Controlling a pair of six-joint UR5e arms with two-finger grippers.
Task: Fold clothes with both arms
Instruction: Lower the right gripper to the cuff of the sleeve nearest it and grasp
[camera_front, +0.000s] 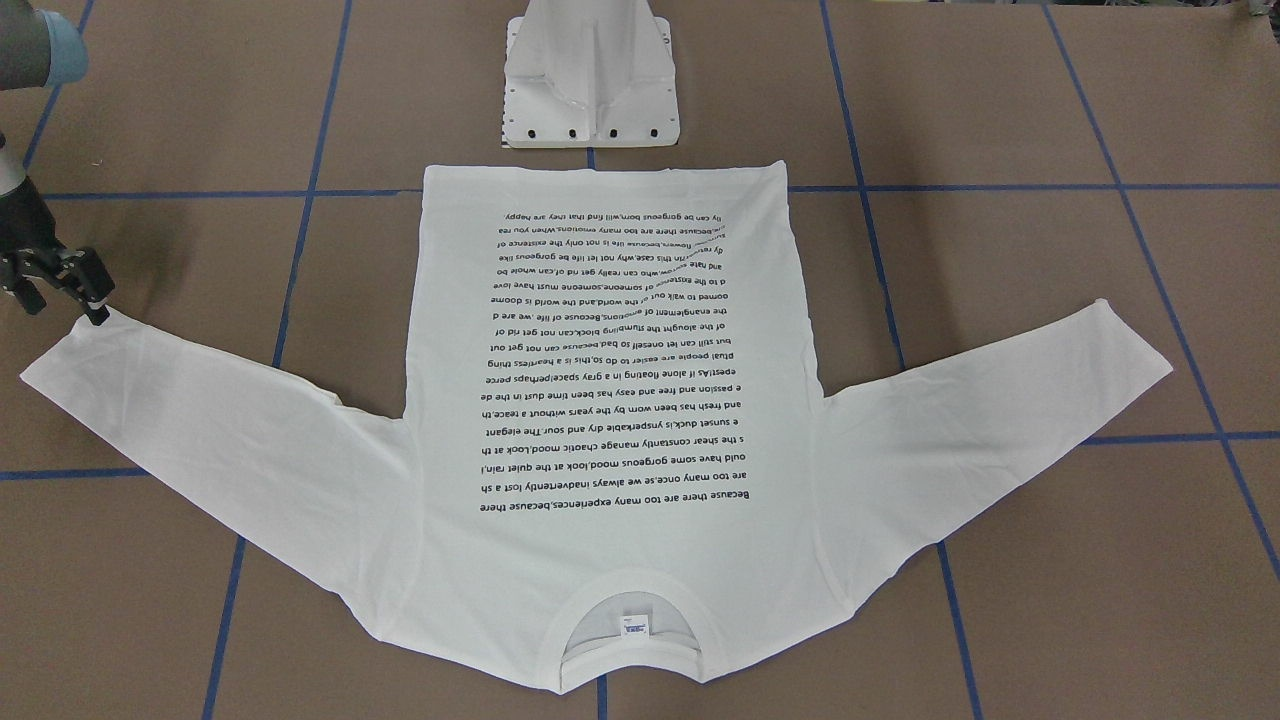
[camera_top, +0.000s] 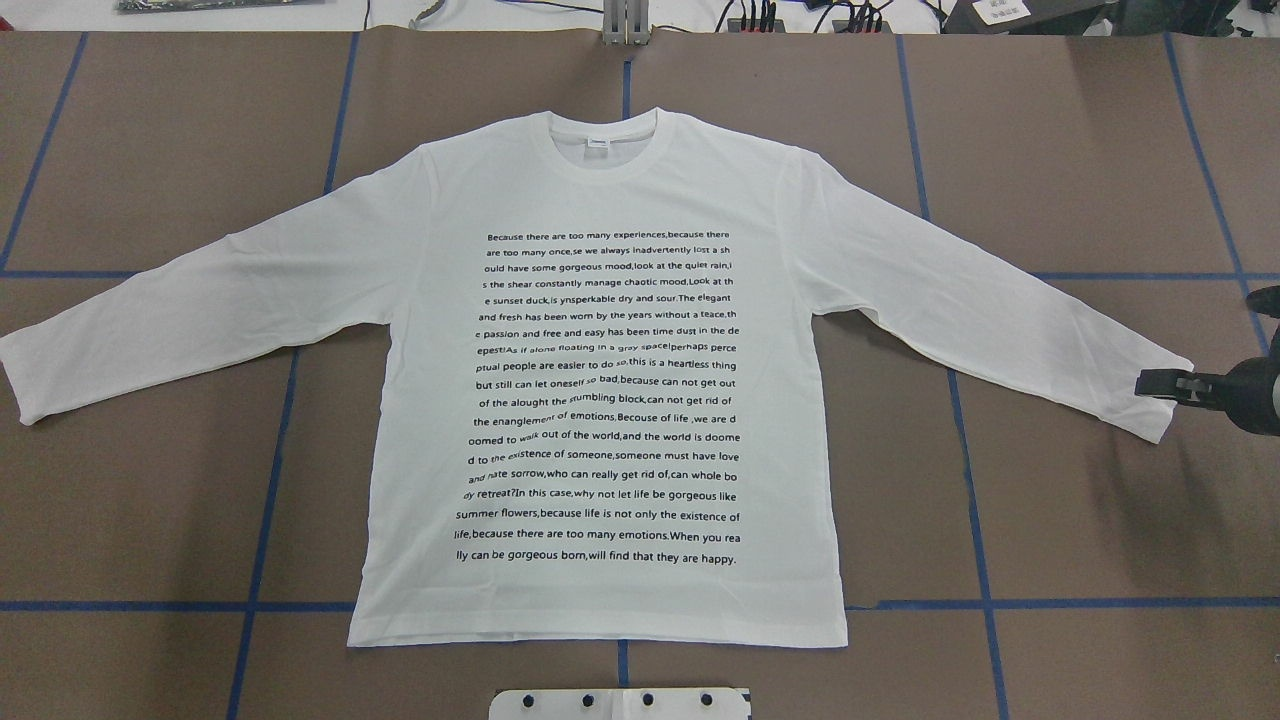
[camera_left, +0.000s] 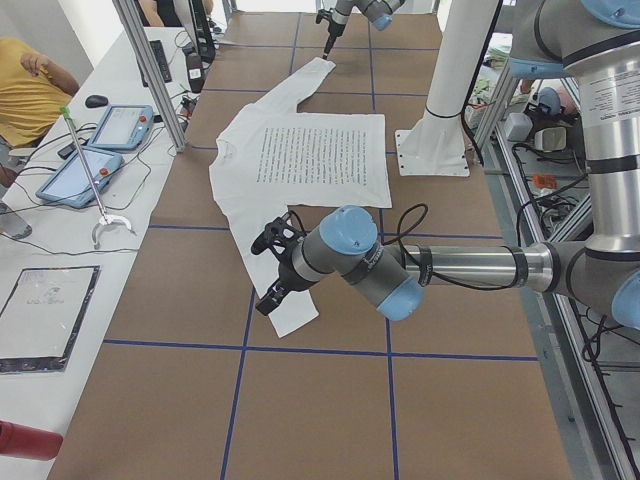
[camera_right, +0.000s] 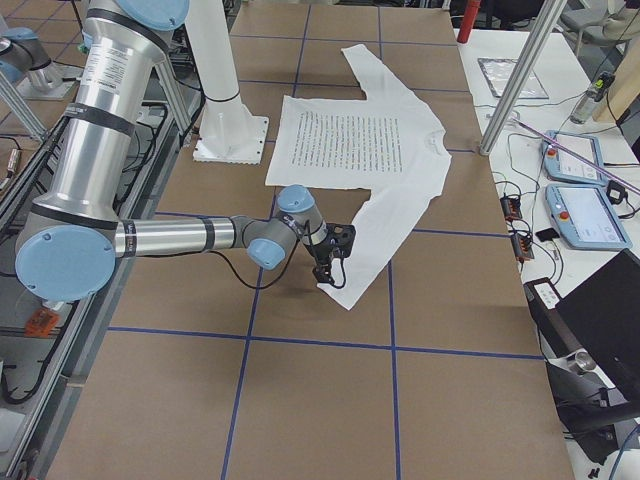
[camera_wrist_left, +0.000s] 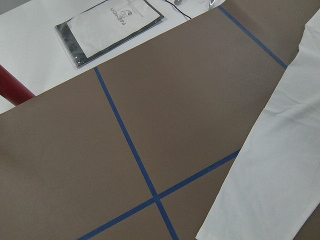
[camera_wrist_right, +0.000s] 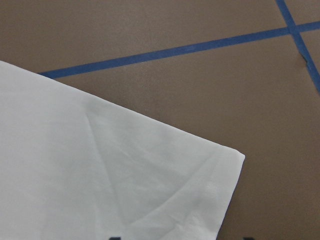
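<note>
The white long-sleeved T-shirt (camera_top: 600, 400) lies flat on the brown table, its printed text facing up and both sleeves spread out. It also shows in the front view (camera_front: 610, 420). My right gripper (camera_top: 1145, 383) is open, low at the end of the shirt's right sleeve cuff (camera_top: 1165, 400). In the front view the right gripper (camera_front: 65, 308) has one fingertip at the cuff corner. The right wrist view shows that cuff corner (camera_wrist_right: 220, 165) below it. My left gripper (camera_left: 275, 268) hovers over the left sleeve end (camera_left: 290, 315). It is open.
The white pedestal mount (camera_front: 590, 90) stands behind the shirt's hem. Blue tape lines cross the table (camera_top: 150, 500). A side bench holds tablets (camera_left: 120, 125), a bagged item (camera_wrist_left: 112, 27) and a red bottle (camera_left: 25, 440). A person in yellow (camera_left: 25, 90) sits there.
</note>
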